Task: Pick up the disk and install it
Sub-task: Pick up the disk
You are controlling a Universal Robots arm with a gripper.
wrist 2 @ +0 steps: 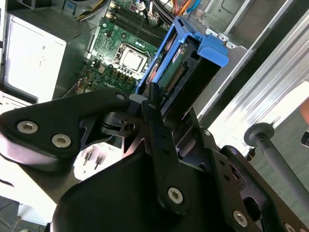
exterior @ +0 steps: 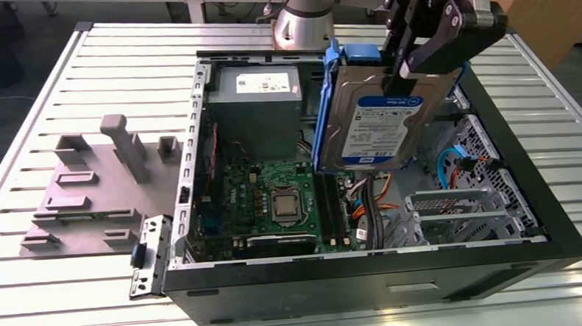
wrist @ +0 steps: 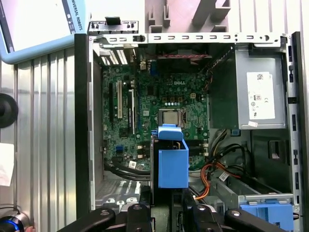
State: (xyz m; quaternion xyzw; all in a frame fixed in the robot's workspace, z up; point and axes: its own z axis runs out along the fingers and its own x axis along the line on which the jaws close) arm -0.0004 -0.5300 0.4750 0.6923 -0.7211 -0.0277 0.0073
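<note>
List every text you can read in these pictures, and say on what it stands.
Label on the disk, held in the pincer: print too small to read.
Sticker on the power supply: print too small to read.
Edge of the blue-rimmed device: brand lettering only, left unquoted.
Motherboard: a brand mark, left unquoted.

exterior view: bright, even light from above, shadows soft around the grey stand (exterior: 96, 205) on the worktop (exterior: 120, 67) | case (exterior: 375, 277) interior dimmer | mild sheen on the disk (exterior: 378, 130) label | second wrist view: worktop slats blown out white, foreground near black | first wrist view: even light, white panel (wrist: 38, 24) washed out
</note>
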